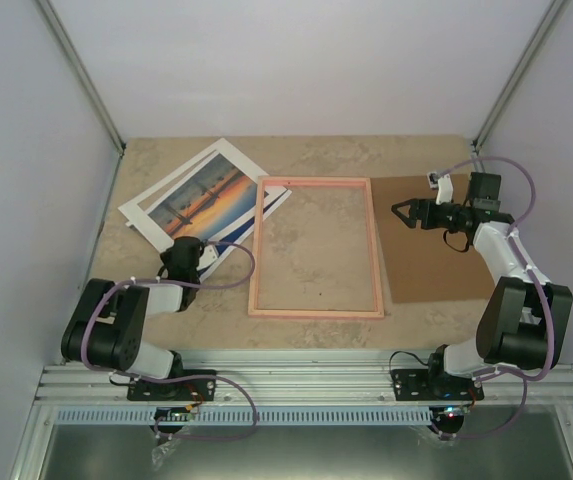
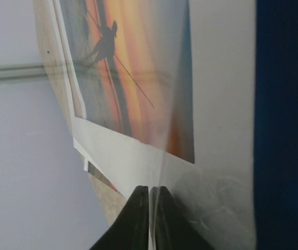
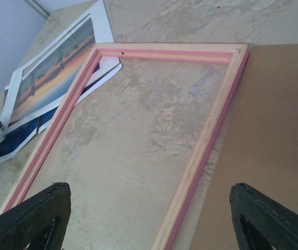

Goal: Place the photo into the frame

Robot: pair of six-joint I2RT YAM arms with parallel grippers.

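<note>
Left claw [image 2: 150, 190] is clenched on the near white border of the photo [image 2: 133, 78] — fingers pinched flat together with the paper edge between them, and the sheet looks bowed up off the tabletop [image 1: 366, 150] in the wrist view. Photo sits far-left, skewed, picture side up, outside the frame [image 1: 315, 182] apart from a corner of the stack poking under the frame's left rail. Under the photo there's a second sheet with a dark blue edge [image 1: 278, 197]; can't tell if the pinch has caught one sheet or both. Right claw [image 1: 399, 213] is released, jaws wide, nothing in them, hovering over the brown cardboard sheet [image 1: 446, 265] just right of the frame. Frame lies flat mid-tabletop, bare tabletop and a corner of the stack showing through its opening. Progress: grasp done, little else — left to do, I'd say: lift, square the photo to the frame, lay it in the opening.
</note>
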